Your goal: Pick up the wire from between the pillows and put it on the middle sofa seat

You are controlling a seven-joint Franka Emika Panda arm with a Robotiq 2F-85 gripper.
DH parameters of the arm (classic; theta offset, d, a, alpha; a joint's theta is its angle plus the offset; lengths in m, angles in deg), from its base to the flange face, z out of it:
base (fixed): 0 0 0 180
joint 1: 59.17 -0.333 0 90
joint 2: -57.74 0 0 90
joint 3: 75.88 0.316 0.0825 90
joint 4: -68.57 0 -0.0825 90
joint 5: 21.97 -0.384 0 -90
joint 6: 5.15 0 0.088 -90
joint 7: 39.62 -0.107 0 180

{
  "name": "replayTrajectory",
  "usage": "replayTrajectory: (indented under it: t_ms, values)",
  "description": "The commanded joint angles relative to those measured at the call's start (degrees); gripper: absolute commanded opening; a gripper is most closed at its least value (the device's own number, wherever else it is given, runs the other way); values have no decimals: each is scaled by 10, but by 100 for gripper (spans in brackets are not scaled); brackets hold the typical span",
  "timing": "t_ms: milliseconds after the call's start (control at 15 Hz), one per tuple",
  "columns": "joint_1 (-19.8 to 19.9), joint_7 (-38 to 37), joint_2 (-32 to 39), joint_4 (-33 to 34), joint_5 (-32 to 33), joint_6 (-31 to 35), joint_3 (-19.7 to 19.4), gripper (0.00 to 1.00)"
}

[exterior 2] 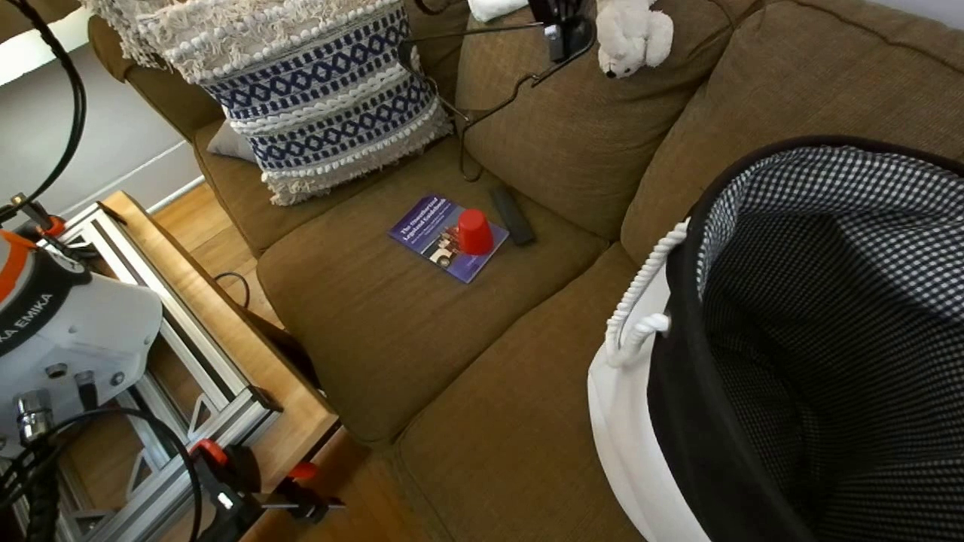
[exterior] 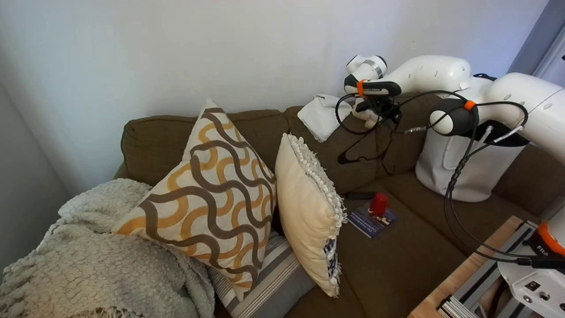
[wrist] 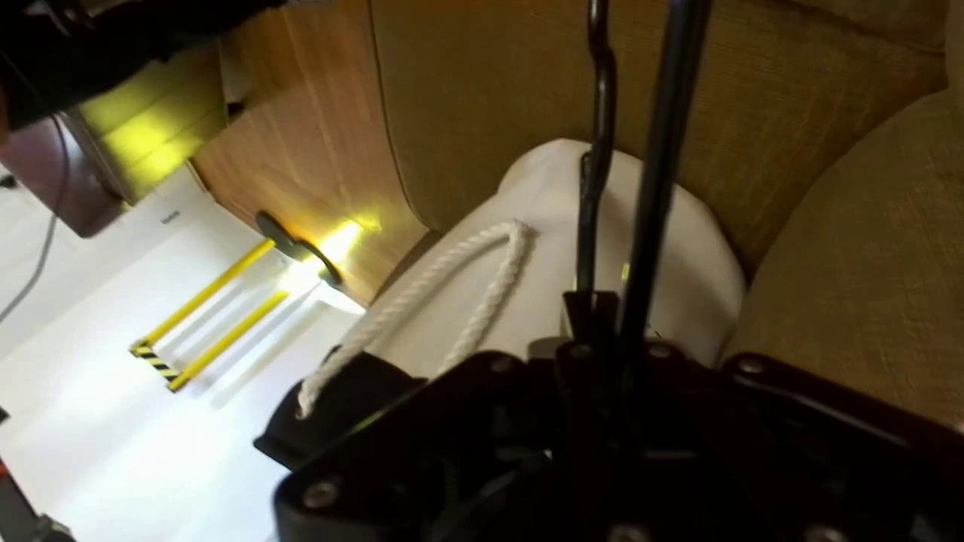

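A black wire coat hanger [wrist: 661,169] dangles in mid-air in front of the back cushion [exterior 2: 572,139], apart from the fringed pillow [exterior: 304,212]; whether its lower end brushes the cushion cannot be told. Picking up seems done, setting down not yet. The robot's gripper [exterior 2: 557,38] is clenched on the hanger, drawn nearly together around its thin rod. The next move likely calls for lowering it onto the middle sofa seat [exterior 2: 361,324], keeping off the red cup [exterior 2: 474,232] and purple book [exterior 2: 423,224], then letting go.
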Motion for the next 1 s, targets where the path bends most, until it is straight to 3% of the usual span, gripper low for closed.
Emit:
replayTrajectory:
  t_ms: [0,333,600,667,733,867,933]
  values:
    - [13,-100,43,16,-27,-59,7,1]
    - [23,-203,91,23,-75,-145,35,1]
    - [-16,-215,92,12,-65,-142,41,1]
    - [-27,-218,89,8,-62,-145,41,29]
    - [-35,-222,82,3,-60,-146,39,31]
    - [-53,-254,72,4,-56,-163,32,46]
    - [-7,-222,72,5,-23,-144,1,52]
